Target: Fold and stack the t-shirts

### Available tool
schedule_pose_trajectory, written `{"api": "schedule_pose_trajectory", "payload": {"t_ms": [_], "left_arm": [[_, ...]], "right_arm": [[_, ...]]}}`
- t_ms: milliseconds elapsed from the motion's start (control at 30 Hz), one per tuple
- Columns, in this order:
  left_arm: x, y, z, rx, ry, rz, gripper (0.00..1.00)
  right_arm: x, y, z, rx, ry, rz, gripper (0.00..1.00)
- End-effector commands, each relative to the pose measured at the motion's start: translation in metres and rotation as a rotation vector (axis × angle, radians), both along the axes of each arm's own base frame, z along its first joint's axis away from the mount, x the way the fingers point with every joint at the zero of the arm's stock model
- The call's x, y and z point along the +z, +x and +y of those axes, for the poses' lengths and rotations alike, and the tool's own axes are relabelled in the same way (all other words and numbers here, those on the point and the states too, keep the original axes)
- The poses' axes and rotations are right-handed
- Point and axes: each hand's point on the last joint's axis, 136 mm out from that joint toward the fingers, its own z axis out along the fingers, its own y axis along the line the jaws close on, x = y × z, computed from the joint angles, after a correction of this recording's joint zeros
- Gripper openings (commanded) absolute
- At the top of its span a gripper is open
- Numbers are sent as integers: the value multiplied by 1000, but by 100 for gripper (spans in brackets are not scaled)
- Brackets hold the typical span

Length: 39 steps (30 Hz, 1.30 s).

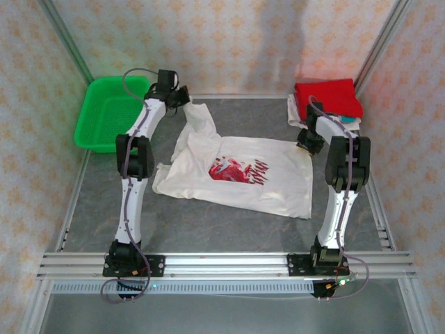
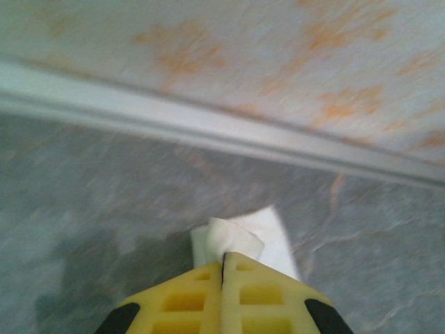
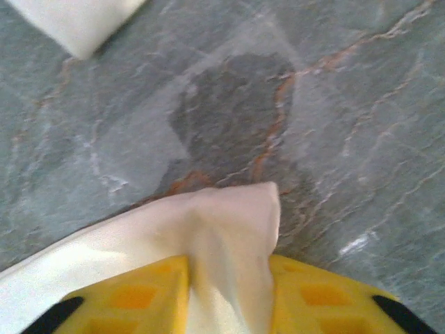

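across the middle of the table [image 1: 208, 233] the cream-white tee [image 1: 274, 188] lies face up, red graphic showing. its long axis runs left to right, tilted a little so the right end sits nearer the near edge. the bunched end with a sleeve trailing toward the far-left corner looks like the shoulders, and the straight edge on the right looks like the hem, though the collar itself is too rumpled to make out. the left gripper [image 1: 182, 97] has its jaws pressed together on a tuft of that sleeve cloth, seen clearly from the left wrist [image 2: 224, 261]. the right gripper [image 1: 306, 141] is closing on the tee's far-right corner, a fold of white cloth standing between its fingers [image 3: 229, 278]. the step in hand looks like the first fold. next, both arms likely need to lift together and carry the far edge toward the near edge, keeping the cloth taut. the folded stack [image 1: 328, 97] waits in the far-right corner, the green basket [image 1: 85, 122] in the far-left.
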Motion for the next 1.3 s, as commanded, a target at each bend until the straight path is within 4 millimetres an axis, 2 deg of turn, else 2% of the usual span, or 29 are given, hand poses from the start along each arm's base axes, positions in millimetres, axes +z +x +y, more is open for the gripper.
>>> {"api": "schedule_pose_trajectory", "payload": {"t_ms": [0,67,133,233,333,500,633,800,1033,1133,1267], "left_arm": [[43,-10,27,20,59,-106,0],[45,-19,39,37,79,-113,0],[48,-25,49,45,89,-104,0],[62,-28,62,64,113,-118,0],[79,-28,74,91,143,-134,0],[94,-10,67,59,126,-151,0],[103,3,53,13,124,-150,0],[118,-4,33,-43,181,-162,0],[103,-19,48,-22,276,-131,0],[110,-19,48,-33,278,-140,0],[130,-25,47,-35,279,-174,0]], "right_arm": [[4,17,25,88,16,-42,21],[5,20,39,132,15,-46,12],[10,26,54,174,29,-68,8],[16,35,71,218,40,-96,7],[20,41,75,223,40,-108,7],[28,52,63,206,-35,-144,7],[39,66,46,204,-144,-182,8],[47,80,30,232,-252,-196,9],[39,86,31,282,-258,-185,6],[41,84,27,286,-254,-190,5],[47,81,26,278,-210,-233,6]]}}
